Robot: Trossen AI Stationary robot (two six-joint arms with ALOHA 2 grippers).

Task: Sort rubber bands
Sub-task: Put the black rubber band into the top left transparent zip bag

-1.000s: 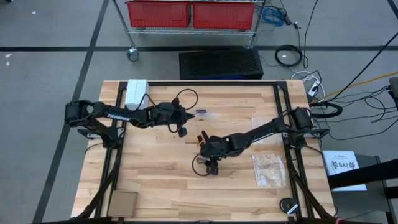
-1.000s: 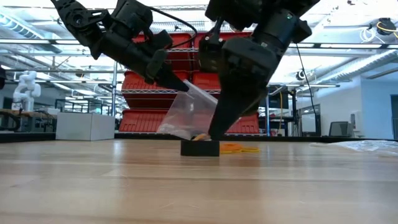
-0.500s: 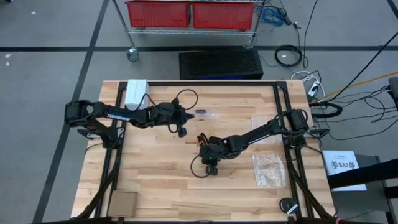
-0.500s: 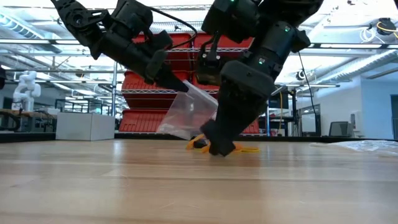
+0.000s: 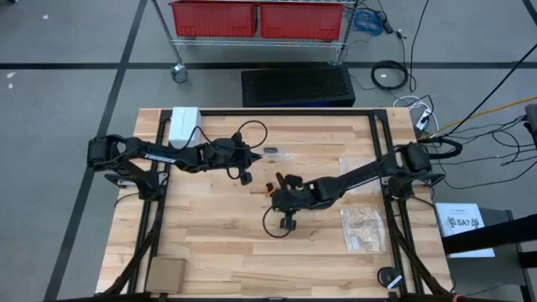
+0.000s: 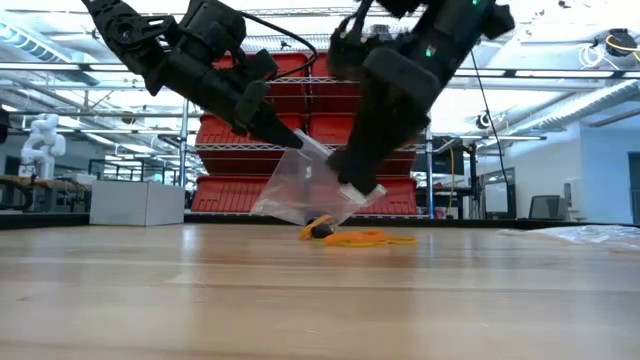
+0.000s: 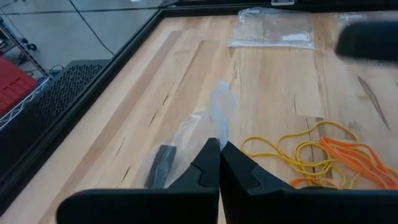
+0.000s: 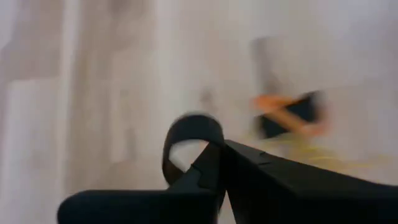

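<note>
1. The left gripper (image 5: 252,157) is pinched tight on the top edge of a clear zip bag (image 6: 300,185). It holds the bag up off the table (image 5: 218,235), so the bag hangs down. I think this is so bands can be dropped into it.

2. The right gripper (image 6: 352,188) has its fingers squeezed together on one black rubber band (image 8: 188,140). It is lifted above the pile, close beside the hanging bag. It looks like it is taking the band to the bag.

3. The black band is a bent loop. It sticks out from the fingertips, and its long side runs away from them.

4. The other rubber bands (image 7: 314,158) lie flat on the wood near the middle of the table, just under the two grippers. They are orange, yellow and black, and they are tangled, so they point every which way.

5. Two more bags (image 5: 362,226) lie flat on the right side of the table, well apart from the pile.
</note>
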